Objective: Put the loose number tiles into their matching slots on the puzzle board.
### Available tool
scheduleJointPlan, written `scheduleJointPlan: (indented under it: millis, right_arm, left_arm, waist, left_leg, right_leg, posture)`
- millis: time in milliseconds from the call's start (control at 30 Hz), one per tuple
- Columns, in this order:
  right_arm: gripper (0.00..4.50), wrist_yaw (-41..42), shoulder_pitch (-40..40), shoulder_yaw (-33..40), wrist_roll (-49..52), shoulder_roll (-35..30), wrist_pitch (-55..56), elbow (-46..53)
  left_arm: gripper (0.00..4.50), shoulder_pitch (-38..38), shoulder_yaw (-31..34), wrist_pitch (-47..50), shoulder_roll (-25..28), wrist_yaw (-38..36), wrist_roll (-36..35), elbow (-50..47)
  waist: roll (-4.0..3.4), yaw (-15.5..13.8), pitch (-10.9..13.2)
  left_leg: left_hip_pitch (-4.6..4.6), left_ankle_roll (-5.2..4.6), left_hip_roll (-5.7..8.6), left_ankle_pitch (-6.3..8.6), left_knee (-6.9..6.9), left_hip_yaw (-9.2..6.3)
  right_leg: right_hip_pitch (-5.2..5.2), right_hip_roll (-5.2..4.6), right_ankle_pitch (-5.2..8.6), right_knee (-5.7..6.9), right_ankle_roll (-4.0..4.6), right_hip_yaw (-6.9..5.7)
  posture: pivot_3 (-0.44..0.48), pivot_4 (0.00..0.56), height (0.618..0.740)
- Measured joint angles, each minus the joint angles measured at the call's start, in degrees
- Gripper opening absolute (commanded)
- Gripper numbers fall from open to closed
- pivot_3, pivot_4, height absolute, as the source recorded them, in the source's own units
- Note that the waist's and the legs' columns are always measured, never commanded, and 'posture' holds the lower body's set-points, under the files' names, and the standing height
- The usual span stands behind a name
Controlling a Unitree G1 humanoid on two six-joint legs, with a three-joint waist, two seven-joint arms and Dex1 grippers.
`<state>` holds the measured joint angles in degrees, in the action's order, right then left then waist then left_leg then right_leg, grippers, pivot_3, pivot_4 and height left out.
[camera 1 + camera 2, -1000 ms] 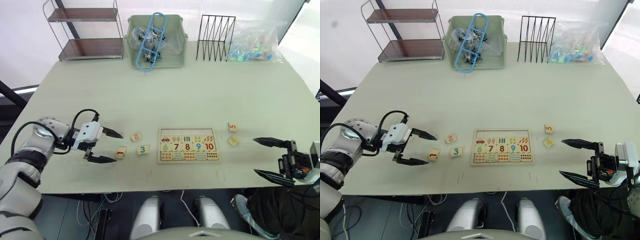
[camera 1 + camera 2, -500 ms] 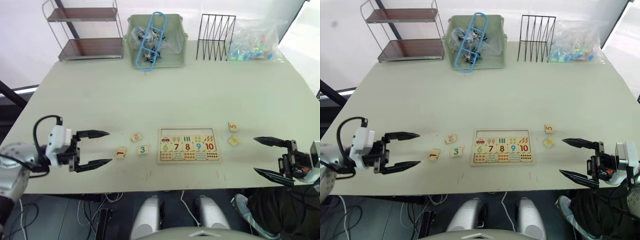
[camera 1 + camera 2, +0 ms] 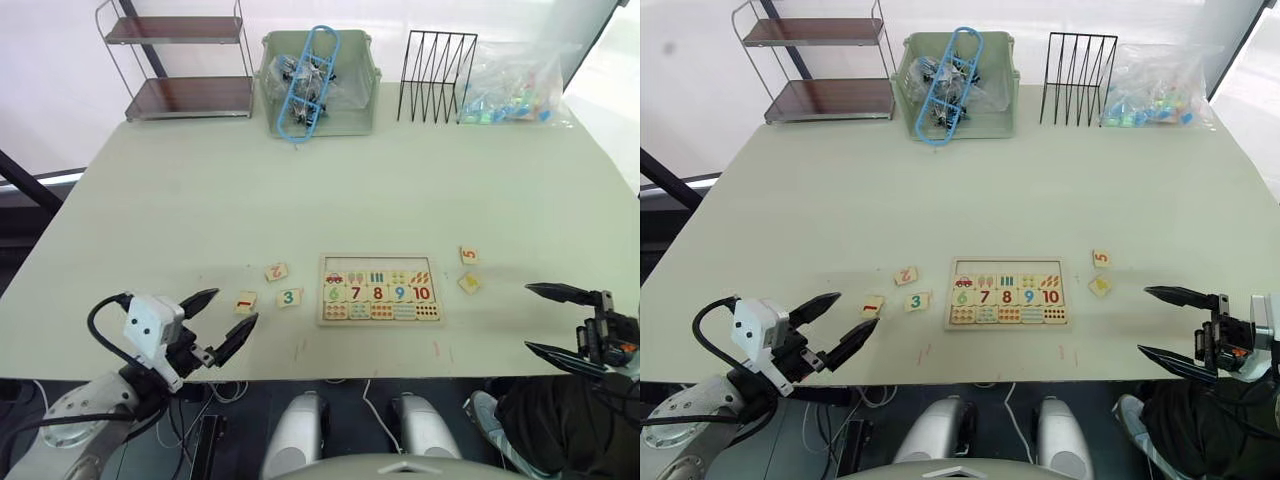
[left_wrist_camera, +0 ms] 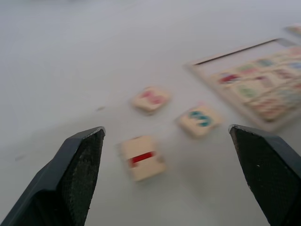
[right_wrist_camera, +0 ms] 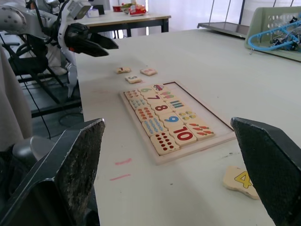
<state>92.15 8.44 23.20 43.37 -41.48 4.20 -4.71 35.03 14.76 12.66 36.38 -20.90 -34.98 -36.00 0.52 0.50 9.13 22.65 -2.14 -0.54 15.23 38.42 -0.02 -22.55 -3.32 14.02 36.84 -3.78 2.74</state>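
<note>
The puzzle board [image 3: 379, 290] lies flat near the table's front middle, and its top row of slots [image 3: 380, 265] holds no tiles. To its left lie three loose tiles: 1 [image 3: 243, 302], 2 [image 3: 276, 271] and 3 [image 3: 288, 297]. To its right lie tiles 5 [image 3: 468, 255] and 4 [image 3: 467, 283]. My left gripper [image 3: 237, 304] is open at the front edge, and tile 1 [image 4: 141, 157] lies just ahead between its fingers. My right gripper [image 3: 527, 317] is open and holds nothing, right of tile 4 [image 5: 242, 181].
Along the far edge stand a two-tier shelf [image 3: 180, 60], a green bin [image 3: 318, 70] with a blue hanger, a black wire rack [image 3: 435, 62] and a clear bag [image 3: 510, 75] of coloured pieces. Faint red marks [image 3: 300, 350] sit near the front edge.
My left arm has drawn back from beside tile 1 to the front edge and now points at the tiles from below. The right gripper has slid slightly right. The tiles have not moved.
</note>
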Motion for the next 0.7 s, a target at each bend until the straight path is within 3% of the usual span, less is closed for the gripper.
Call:
scheduleJointPlan:
  millis: [133, 333, 700]
  right_arm:
    - [4.50, 0.01, 0.21, -0.93, 0.19, -0.78, 1.54, -1.22]
    - [4.50, 0.01, 0.85, -1.82, 1.41, -0.91, 2.87, -1.52]
    - [4.50, 0.01, 0.56, -2.43, 2.15, -1.34, 3.59, -2.84]
  left_arm:
    - [4.48, 2.61, -6.01, 7.77, -9.44, 13.38, 7.87, -7.82]
    - [4.48, -1.73, -10.59, 17.00, -17.12, 24.34, 14.94, -11.94]
    - [4.48, -6.02, -10.60, 24.13, -18.28, 24.14, 18.05, -12.16]
  waist:
    - [0.12, 0.06, 0.03]
    - [0.05, -0.38, -0.02]
    - [0.05, -0.15, -0.01]
  left_leg:
    - [0.04, -0.01, 0.01, 0.01, 0.01, 0.00]
    - [-0.02, 0.00, -0.01, -0.01, 0.04, -0.11]
    - [-0.01, 0.00, -0.01, -0.01, 0.03, -0.08]
  right_leg:
    - [0.00, 0.07, -0.01, -0.07, -0.01, 0.03]
    - [0.06, 0.24, 0.00, -0.01, 0.02, -0.03]
    - [0.05, 0.23, 0.00, -0.03, 0.03, -0.02]
  posture:
    - [0.000, 0.150, 0.740]
    - [0.000, 0.150, 0.740]
    - [0.000, 0.150, 0.740]
